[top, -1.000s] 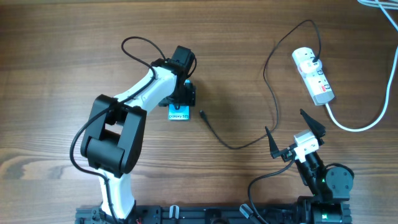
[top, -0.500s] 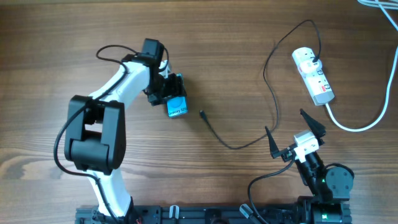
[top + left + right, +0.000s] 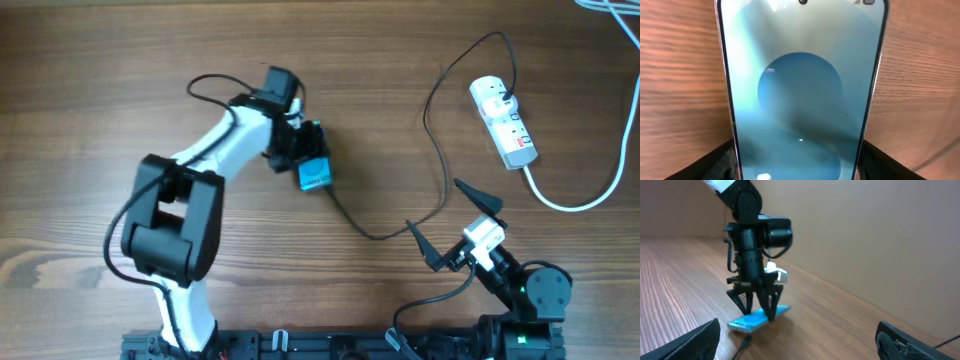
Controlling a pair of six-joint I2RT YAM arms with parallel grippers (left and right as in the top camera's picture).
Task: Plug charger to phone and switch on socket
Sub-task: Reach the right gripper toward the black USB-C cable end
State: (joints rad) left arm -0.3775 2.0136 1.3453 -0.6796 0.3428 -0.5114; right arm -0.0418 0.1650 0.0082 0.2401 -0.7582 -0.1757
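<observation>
Writing: lettering along the lower edge of the phone point(image 3: 314, 174), too small to read from overhead.
Phone: mid-table point(image 3: 100, 100), teal screen up.
Left gripper point(image 3: 308, 160): pinches the phone by its long sides.
Right gripper point(image 3: 432, 204): fingers spread wide, holding nothing.
Charger point(image 3: 380, 236): black cable running from the socket point(image 3: 504, 122), with its free end just beside the phone's lower edge.
Change: since half a second ago, the left gripper and phone have shifted right towards the cable end. The right gripper has swung left. The socket is unmoved.
</observation>
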